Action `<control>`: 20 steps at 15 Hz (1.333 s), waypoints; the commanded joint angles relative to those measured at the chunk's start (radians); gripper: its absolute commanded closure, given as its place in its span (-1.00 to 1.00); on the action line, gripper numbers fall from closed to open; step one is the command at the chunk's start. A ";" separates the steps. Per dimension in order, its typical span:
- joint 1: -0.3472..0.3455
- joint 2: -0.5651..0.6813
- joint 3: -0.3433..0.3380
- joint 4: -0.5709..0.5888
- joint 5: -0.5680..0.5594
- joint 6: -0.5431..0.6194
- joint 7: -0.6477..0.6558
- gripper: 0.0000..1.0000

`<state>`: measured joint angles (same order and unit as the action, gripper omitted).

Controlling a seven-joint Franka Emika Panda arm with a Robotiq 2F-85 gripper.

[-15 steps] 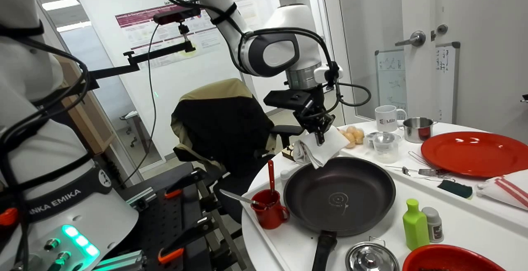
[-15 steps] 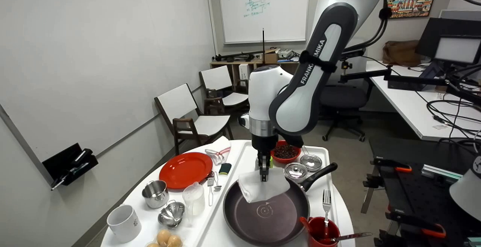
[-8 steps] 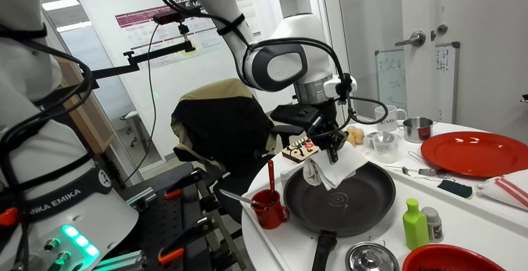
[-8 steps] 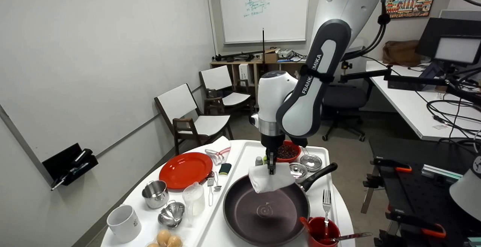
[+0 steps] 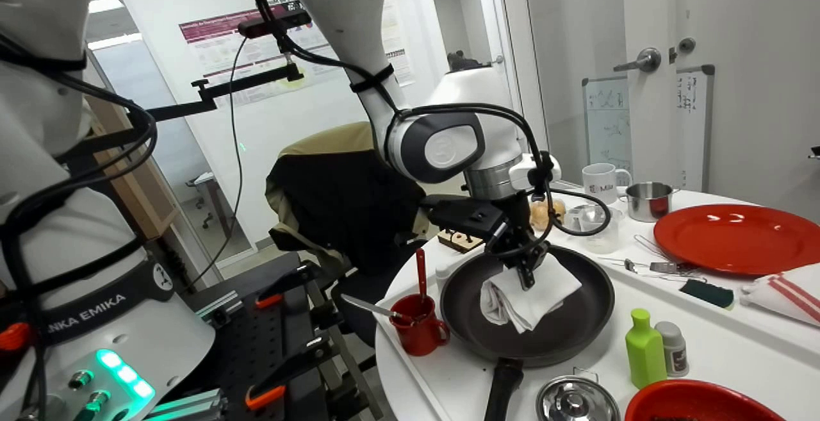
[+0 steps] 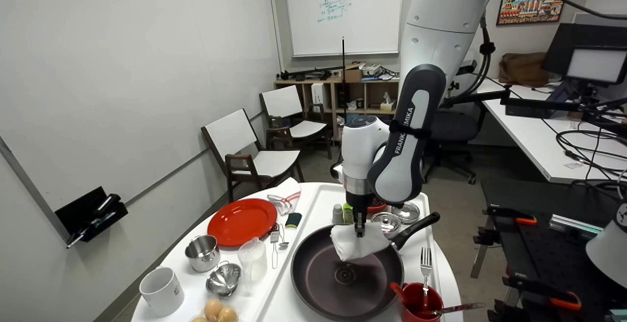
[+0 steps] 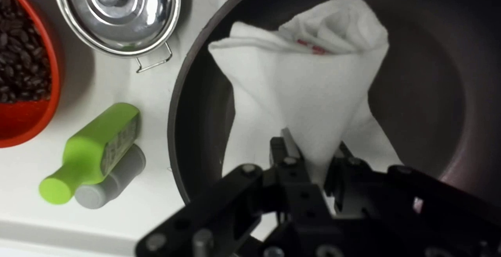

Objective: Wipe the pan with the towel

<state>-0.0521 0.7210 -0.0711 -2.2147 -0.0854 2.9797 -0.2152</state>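
One towel [image 5: 539, 300] lowered, one pan [image 6: 345, 283] beneath, contact unclear

A robotics lab in an office-like room: a Franka Emika arm [image 6: 414, 116] stands by a perforated black bench [image 5: 275, 338] with clamps [image 5: 289, 282] along its edge. Office signs are a whiteboard [image 6: 345, 28] with green handwriting, a poster [image 5: 269, 56], a swivel chair [image 6: 453, 128] and a white desk [image 6: 539, 140] bearing a monitor [image 6: 596, 63] and, nearer its front corner, loose cables [image 6: 570, 154]. The kitchen touch is the round-edged white table [image 6: 196, 285]: it carries a frying pan [image 6: 343, 287], a mug [image 5: 601, 182] lettered "Mila" and, close to one edge, a red plate [image 6: 242, 221]
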 commanded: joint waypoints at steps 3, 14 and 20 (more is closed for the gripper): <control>-0.004 0.024 0.004 0.019 -0.022 0.010 0.017 0.67; -0.003 0.026 0.003 0.023 -0.022 0.012 0.018 0.67; -0.048 0.087 0.055 0.065 -0.014 0.029 -0.005 0.92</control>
<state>-0.0565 0.7592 -0.0622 -2.1898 -0.0855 2.9935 -0.2146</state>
